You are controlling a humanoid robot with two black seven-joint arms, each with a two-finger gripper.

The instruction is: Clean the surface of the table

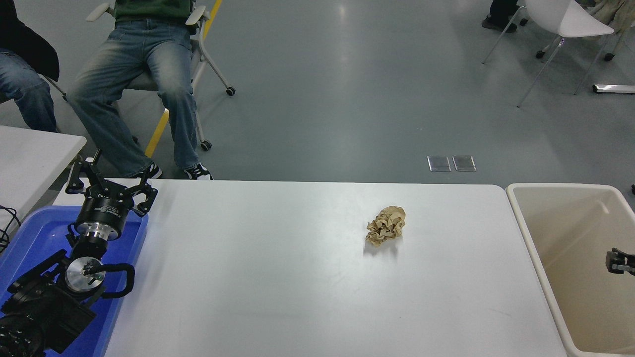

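Spanning nearly the whole lower picture, the counter [278, 297] is the white surface to be cleaned, and it is bare apart from one thing. At its right end stands a beige bin [527, 233], its visible inside showing nothing. At the left end a blue tray [30, 238] lies under the parked left arm, whose left pincer [110, 184] has its fingers spread and holds nothing. Two seated people's legs [139, 89] show beyond the far edge. Right of centre on the counter lies a crumpled brown paper ball [386, 226], well apart from the bin. Only a sliver of the right pincer [620, 262] shows at the picture's right edge over the bin; I cannot tell whether it is released or clenched. The step in hand looks like fetching that ball: it would go best to come down from above, straddle the wad across its narrower width, squeeze gently since the paper will give, lift clear, then let go over the bin. No brand, label or writing can be read.
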